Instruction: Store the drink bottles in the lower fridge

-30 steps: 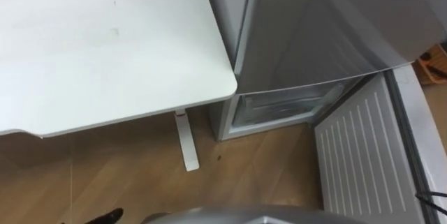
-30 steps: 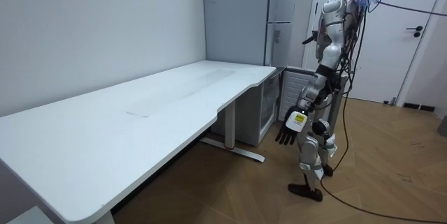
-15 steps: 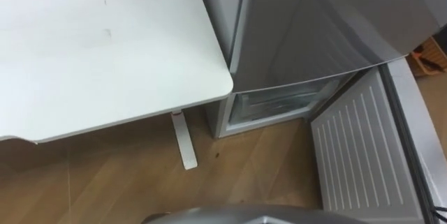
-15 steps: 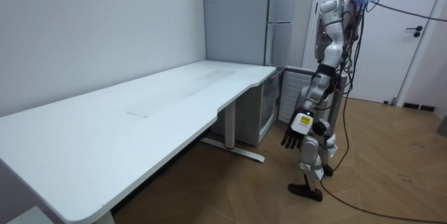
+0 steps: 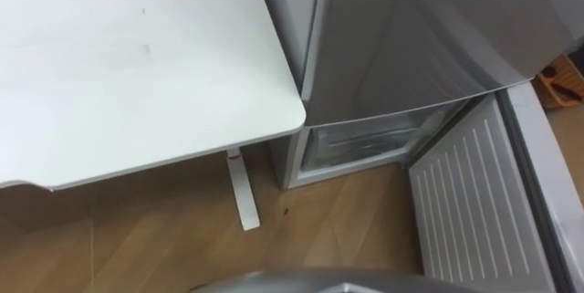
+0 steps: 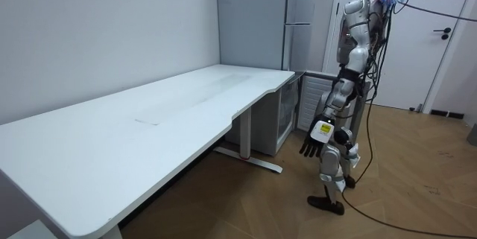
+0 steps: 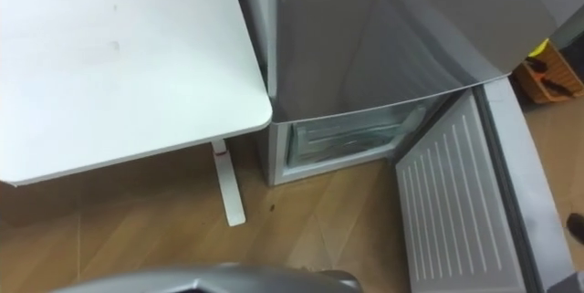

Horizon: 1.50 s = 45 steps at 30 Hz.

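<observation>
No drink stands on the white table, on the floor, or in my hands. The grey fridge is right in front of me, beside the table's end. Its lower door is swung wide open to my right, showing its ribbed white inner side. Inside the lower compartment I see a clear drawer with nothing visible in it. In the room view I stand upright facing the fridge. My left hand hangs at my side by the thigh, fingers relaxed and holding nothing.
The table's white leg stands on the wooden floor left of the fridge. An orange object lies on the floor beyond the open door. A white room door is behind me.
My left hand has swung slightly back along my side and dropped out of the eye view's lower left corner. The head camera has shifted a little; the fridge and table have not moved.
</observation>
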Motion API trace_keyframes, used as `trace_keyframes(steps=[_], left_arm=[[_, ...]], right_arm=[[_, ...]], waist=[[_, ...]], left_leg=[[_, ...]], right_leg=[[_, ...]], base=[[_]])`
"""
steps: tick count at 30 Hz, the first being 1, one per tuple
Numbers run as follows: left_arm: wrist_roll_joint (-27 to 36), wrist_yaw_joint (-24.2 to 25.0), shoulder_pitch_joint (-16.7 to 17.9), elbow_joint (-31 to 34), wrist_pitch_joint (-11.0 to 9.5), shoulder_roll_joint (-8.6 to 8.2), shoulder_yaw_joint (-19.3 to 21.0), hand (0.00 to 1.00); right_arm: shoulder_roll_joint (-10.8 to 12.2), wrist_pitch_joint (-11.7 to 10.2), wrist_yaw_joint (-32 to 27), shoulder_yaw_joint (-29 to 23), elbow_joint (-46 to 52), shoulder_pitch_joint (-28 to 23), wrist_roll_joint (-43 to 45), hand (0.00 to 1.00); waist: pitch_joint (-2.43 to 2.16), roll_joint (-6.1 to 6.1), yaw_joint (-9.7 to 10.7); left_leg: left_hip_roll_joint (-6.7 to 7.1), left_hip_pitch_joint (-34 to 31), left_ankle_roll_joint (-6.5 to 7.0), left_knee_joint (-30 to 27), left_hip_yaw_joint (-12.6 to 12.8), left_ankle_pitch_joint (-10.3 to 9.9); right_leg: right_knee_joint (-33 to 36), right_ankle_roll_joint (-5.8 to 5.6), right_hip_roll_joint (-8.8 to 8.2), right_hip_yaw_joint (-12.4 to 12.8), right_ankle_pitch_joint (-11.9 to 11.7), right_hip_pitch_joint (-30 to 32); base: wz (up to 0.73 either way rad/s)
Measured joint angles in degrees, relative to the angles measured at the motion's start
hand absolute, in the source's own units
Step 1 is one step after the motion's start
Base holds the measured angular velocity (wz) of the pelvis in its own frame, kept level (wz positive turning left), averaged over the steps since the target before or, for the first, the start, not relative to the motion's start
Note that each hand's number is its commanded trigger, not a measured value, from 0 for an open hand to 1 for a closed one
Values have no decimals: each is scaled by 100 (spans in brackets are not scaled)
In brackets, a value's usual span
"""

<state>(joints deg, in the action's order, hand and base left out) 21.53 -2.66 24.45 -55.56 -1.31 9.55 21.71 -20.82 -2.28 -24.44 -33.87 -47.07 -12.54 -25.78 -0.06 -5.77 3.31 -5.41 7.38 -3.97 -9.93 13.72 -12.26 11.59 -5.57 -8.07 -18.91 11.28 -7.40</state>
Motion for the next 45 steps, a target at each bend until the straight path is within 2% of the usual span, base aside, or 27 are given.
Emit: trace_keyframes(steps=[5,9,14,20,25,33,36,39,40,41,42,43,44,45], left_arm=[[33,78,6,7,120,19,73,0],[33,81,1,43,136,36,80,0],[29,69,1,37,160,49,307,0],[30,86,7,-13,171,28,302,0],[32,125,14,-133,175,1,243,0],[20,122,-29,-221,167,-6,102,0],[17,110,-89,-267,166,-2,-20,0],[-85,102,-187,-283,161,-14,-312,0],[-133,102,-280,-332,140,-10,-462,0],[-282,97,-418,-458,116,-8,-641,0],[-376,87,-508,-516,103,-13,-737,0],[-465,82,-633,-564,96,-11,-959,0],[-485,80,-729,-579,62,45,-1148,0],[-485,80,-784,-604,43,112,-1299,0]], right_arm=[[-1,180,431,-117,-760,7,-947,0],[-82,181,585,-135,-990,61,-1176,0],[-120,185,625,-364,-1297,129,-1244,0],[-118,214,735,-364,-1611,96,-1461,0],[-117,220,1043,-342,-1830,130,-1734,0],[-103,218,1213,-201,-1945,183,-2179,0],[-95,207,1256,18,-1943,193,-2189,0],[49,-24,1175,322,-1817,156,-2139,0],[181,-91,1033,518,-1544,86,-1989,0],[373,-217,855,764,-1188,37,-1610,0],[480,-219,722,1018,-917,-47,-1333,0],[607,-202,653,1630,-41,-289,-914,0],[657,-141,608,2672,1247,-456,-210,0],[645,-132,612,3084,1808,-447,-4,0]], waist=[[9,2,56],[3,4,115],[-12,120,89],[5,216,81],[2,204,82],[10,174,84],[18,161,76],[35,155,-25],[31,188,-93],[56,177,-142],[61,174,-207],[71,160,-332],[75,174,-405],[73,185,-447]], left_leg=[[5,-18,-7,21,1,-4],[10,-25,-6,18,12,-4],[12,-46,-8,18,10,-5],[9,2,-9,27,6,-6],[7,21,-14,39,-11,-10],[5,22,-12,26,-27,-9],[8,14,-12,20,-29,-9],[-1,-15,-10,26,-21,-12],[-21,-61,-7,11,15,-15],[-45,-143,-5,-22,31,-15],[-84,-208,-6,-77,63,-20],[-153,-348,-20,-184,128,-36],[-234,-476,-31,-295,133,-45],[-272,-534,-65,-355,129,-70]], right_leg=[[-18,1,4,25,1,23],[-43,-2,13,53,-2,33],[-44,-3,20,135,-8,48],[-76,-3,32,130,-10,29],[-71,5,36,131,-24,-1],[-63,11,36,130,-35,-38],[-80,7,38,134,-52,-43],[-69,21,43,150,-81,-8],[-57,40,50,163,-118,63],[-52,68,64,179,-175,154],[-54,81,92,201,-223,221],[-54,137,148,210,-316,369],[-62,206,213,144,-416,487],[-64,233,234,124,-439,520]], base=[[0],[-2],[0],[0],[0],[-1],[0],[-8],[-22],[-29],[-43],[-52],[-45],[-14]])
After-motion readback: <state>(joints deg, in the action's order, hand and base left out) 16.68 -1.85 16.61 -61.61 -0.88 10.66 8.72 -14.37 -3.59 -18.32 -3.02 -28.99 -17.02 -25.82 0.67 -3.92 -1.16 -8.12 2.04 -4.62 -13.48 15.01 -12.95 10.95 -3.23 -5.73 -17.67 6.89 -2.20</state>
